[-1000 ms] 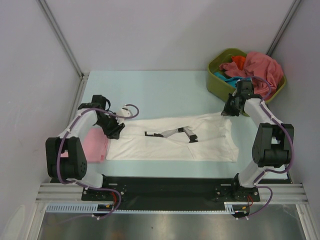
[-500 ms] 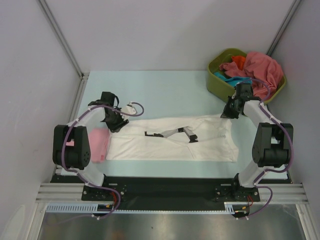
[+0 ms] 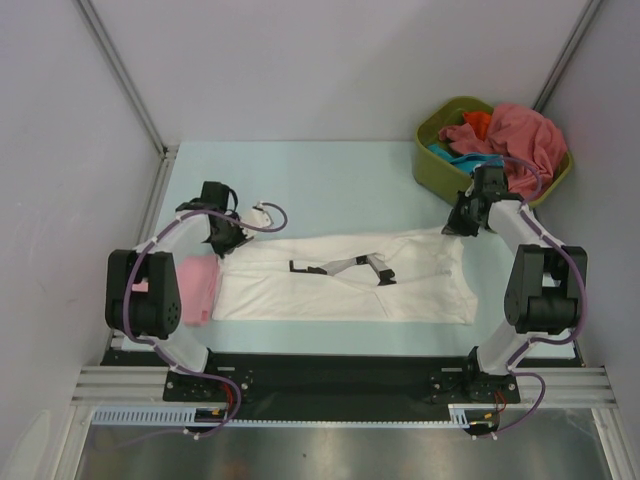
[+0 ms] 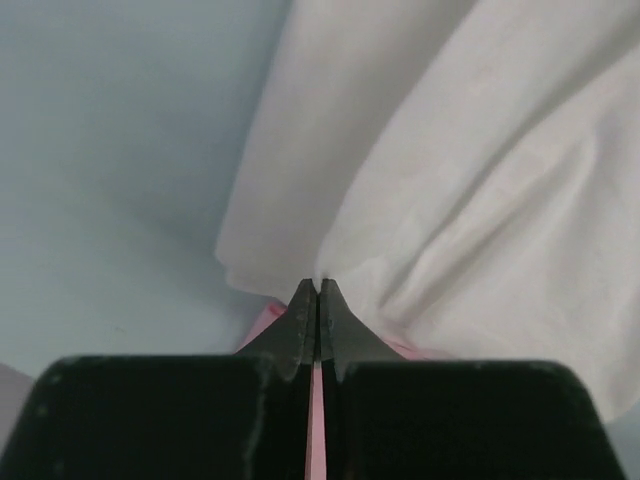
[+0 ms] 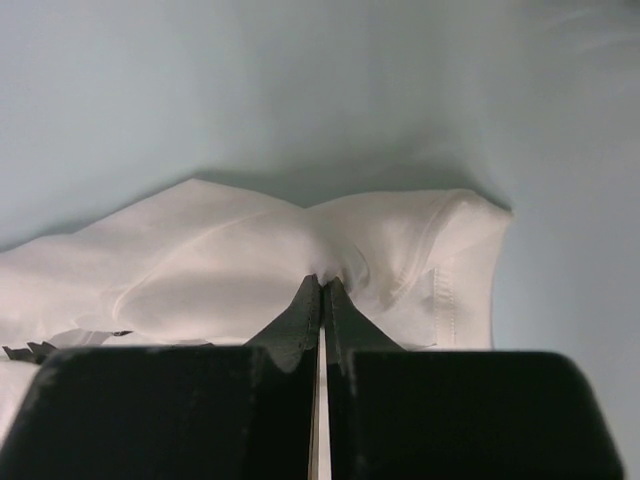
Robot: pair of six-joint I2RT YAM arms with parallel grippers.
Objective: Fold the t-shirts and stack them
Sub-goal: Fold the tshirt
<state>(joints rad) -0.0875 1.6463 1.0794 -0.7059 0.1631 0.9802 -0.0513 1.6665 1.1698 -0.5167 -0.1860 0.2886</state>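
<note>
The left pincer [image 4: 317, 287] and right pincer [image 5: 321, 281] each clamp a corner of the white t-shirt [image 3: 430, 290] stretched between them, likely for folding.

Left arm [image 3: 172, 238], right arm [image 3: 532, 228]: white links, bulky black joint housings [image 3: 545, 295]. Purple cables [image 3: 584, 275] run along both, down to the bases. Left gripper [image 4: 317, 287], right gripper [image 5: 321, 281]: matte black, blocky body, fingers [image 5: 298, 325] tapering to thin wedge tips.
</note>
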